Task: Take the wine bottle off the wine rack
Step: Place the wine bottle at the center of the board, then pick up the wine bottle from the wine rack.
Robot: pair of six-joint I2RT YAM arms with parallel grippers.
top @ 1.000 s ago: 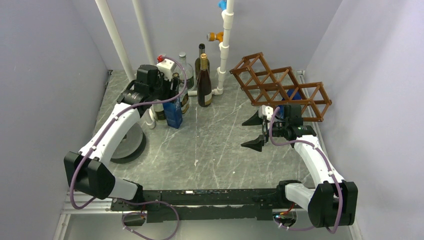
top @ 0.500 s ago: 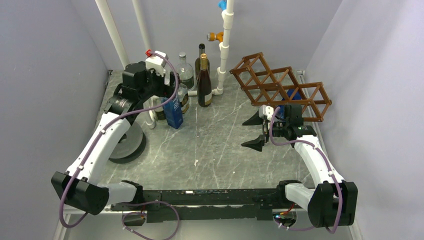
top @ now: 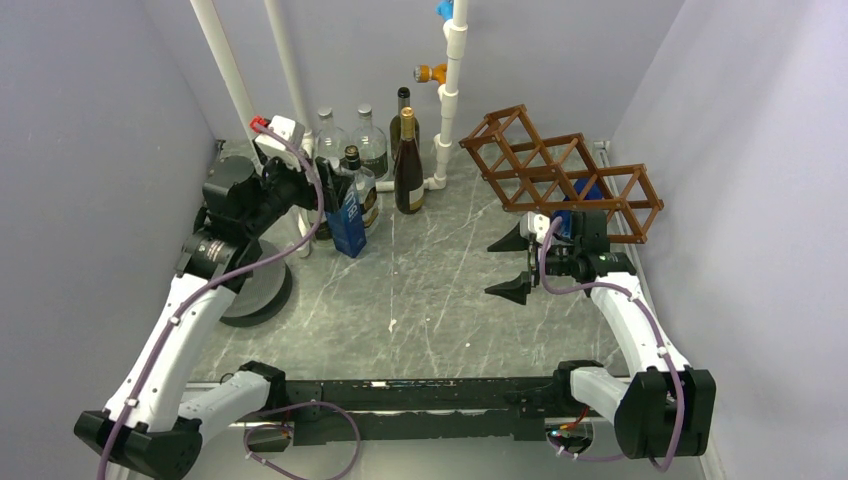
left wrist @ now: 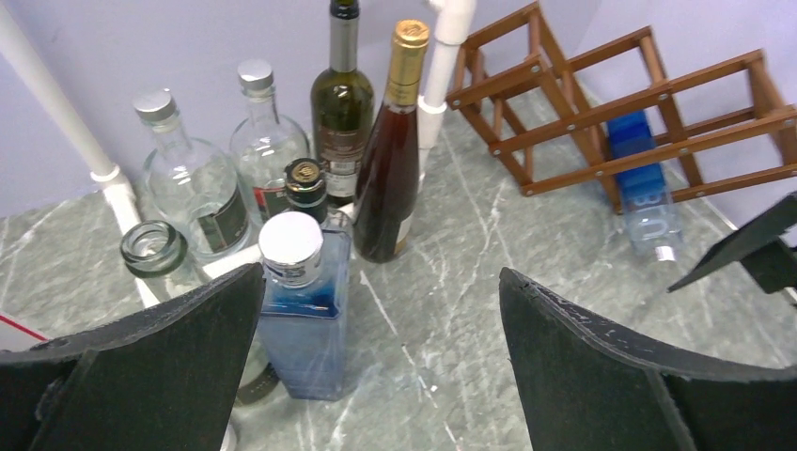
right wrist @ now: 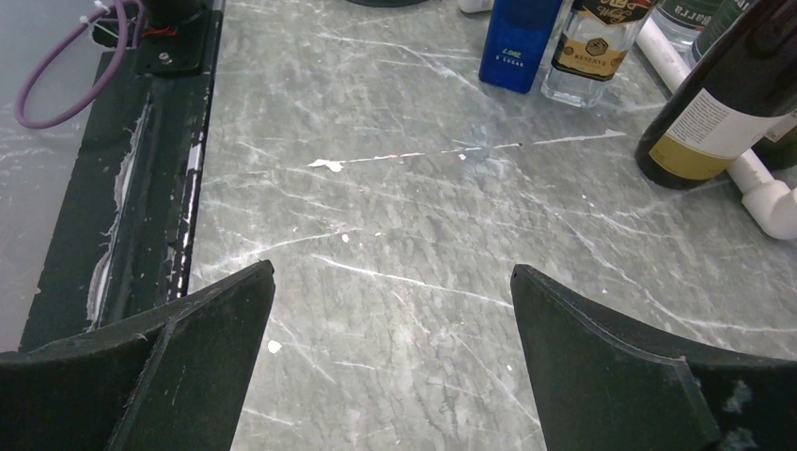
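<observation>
Judging the risks from where things stood, we counted two. The blue bottle (left wrist: 645, 193) lay low in the wine rack (left wrist: 611, 105) at the back right, its capped end poking out of the near side. The right gripper (top: 507, 267) hung just beside the rack, its jaws spread wide and holding nothing. A skewed pull could have caught a slat and dragged or tipped the lattice. The left gripper (left wrist: 381, 280), equally wide and empty, hovered over the crowded upright bottles (left wrist: 385, 188) at back left, where a stray finger might have toppled one.
</observation>
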